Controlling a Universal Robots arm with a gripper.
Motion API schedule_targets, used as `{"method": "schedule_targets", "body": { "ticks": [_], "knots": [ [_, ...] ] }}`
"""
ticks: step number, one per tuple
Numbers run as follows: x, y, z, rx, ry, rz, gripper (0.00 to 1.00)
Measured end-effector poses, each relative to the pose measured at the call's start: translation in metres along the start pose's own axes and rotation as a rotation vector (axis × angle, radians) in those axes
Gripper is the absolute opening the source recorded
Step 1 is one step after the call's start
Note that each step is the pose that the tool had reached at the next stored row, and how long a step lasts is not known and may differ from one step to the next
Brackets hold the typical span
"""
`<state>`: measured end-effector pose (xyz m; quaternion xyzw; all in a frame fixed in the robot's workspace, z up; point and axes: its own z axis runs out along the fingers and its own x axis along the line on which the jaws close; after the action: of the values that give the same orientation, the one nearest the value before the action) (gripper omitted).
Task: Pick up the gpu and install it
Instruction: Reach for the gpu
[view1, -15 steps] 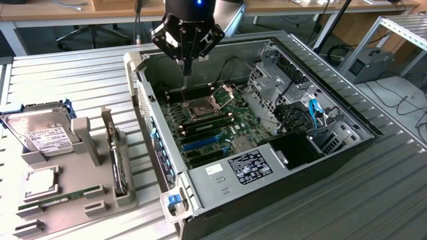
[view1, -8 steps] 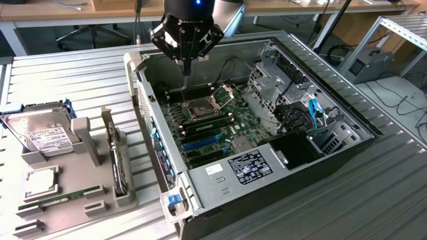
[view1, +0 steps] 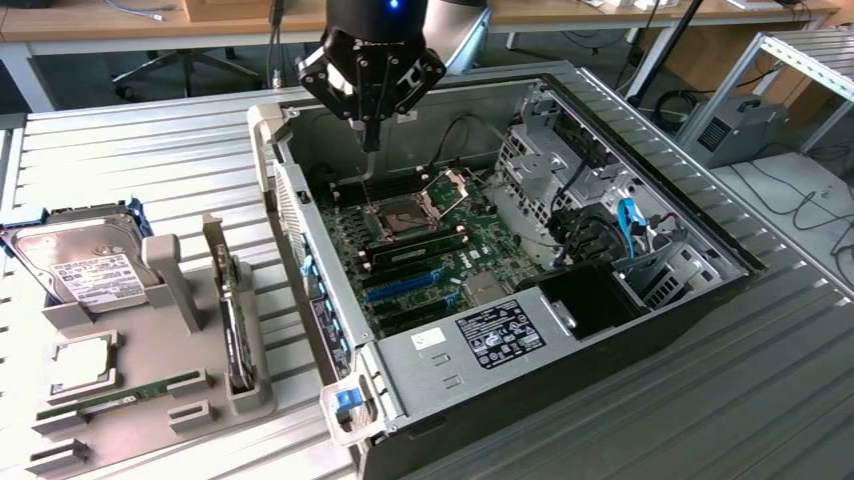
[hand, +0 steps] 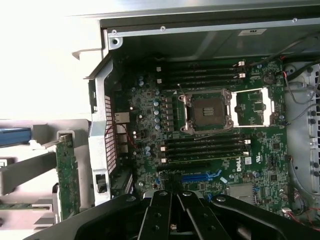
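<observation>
Scene: an open black and silver desktop computer case (view1: 641, 300) lies on its side on a ribbed metal table (view1: 134, 160), with its green motherboard (view1: 441, 250) exposed.

Tool: the arm's black gripper (view1: 371, 138) hangs over the far end of the case, above the board. Its fingers are pinched fully together and have hold of nothing.

Task's thing: the gpu (view1: 238, 322), a small flat green circuit card, stands on its long edge in a slot of a grey moulded holder (view1: 160, 300) on the exterior view's left, just beside the case's outer wall and well apart from the gripper.

Card's look: in the exterior view it is seen edge-on as a thin dark blade, with a narrow silver metal bracket rising at its far end. In the wrist view (hand: 65, 172) it shows a green face dotted with small parts. Its fan cannot be made out from either angle.

Also in the holder: a silver hard drive with a white label (view1: 80, 265), a square silver processor chip (view1: 83, 365) and a long narrow green memory stick (view1: 127, 393).

Inside the case: an empty square processor socket (view1: 400, 215) with its metal frame open, blue expansion slots (view1: 400, 288) nearer the camera, and a grey power supply with a black label (view1: 497, 335).
</observation>
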<state>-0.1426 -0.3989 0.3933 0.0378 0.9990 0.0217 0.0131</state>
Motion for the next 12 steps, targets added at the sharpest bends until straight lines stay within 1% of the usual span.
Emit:
{"method": "schedule_targets", "body": {
  "ticks": [3, 8, 12],
  "knots": [
    [0.001, -0.0001, 0.0000, 0.0000, 0.0000, 0.000, 0.11],
    [0.009, -0.0006, -0.0002, 0.0000, 0.0000, 0.000, 0.11],
    [0.011, -0.0008, -0.0003, 0.0000, 0.0000, 0.000, 0.11]
  ]
}}
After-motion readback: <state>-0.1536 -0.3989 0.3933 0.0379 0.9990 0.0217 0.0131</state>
